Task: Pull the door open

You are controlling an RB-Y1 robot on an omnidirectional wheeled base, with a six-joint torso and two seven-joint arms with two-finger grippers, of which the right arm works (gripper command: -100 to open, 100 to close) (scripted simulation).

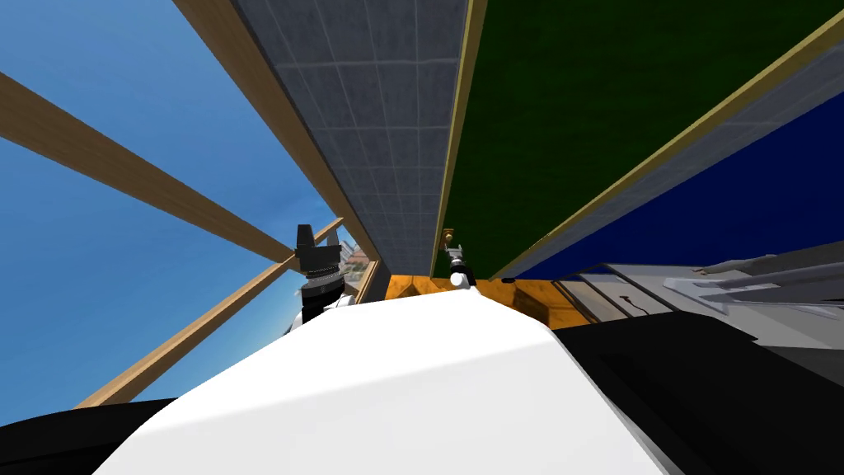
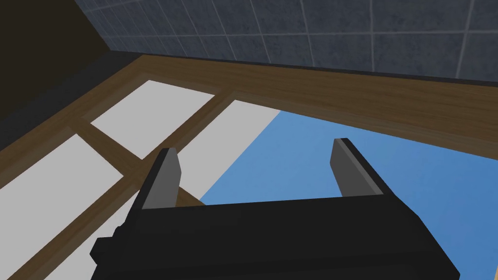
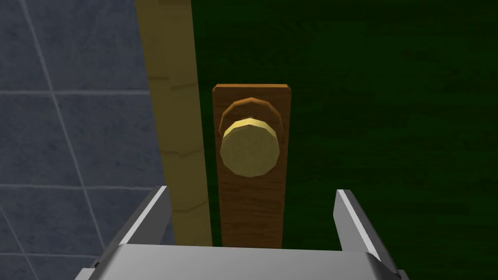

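1. Facing the right gripper point(image 3: 253, 194) is a dark green door point(image 3: 379, 121); its edge meets a yellow door frame point(image 3: 170, 121).
2. On the other side of the frame from the door runs a grey tiled wall point(image 3: 73, 121).
3. A brown wooden plate point(image 3: 250, 218) is mounted on the door face at that edge, just beside the frame. A round yellow knob point(image 3: 249, 147) sits on the plate.
4. The right fingers point(image 3: 155, 214) stand wide apart and hold nothing. The knob lies ahead of the fingertips, centred on the gap between them and touching neither.
5. One right finger lines up with the frame. The other lines up with bare door face, where open green surface extends away from the plate.
6. The left gripper point(image 2: 255, 150) is raised to the left of the door, well apart from the knob. Its fingers are spread wide and hold nothing.
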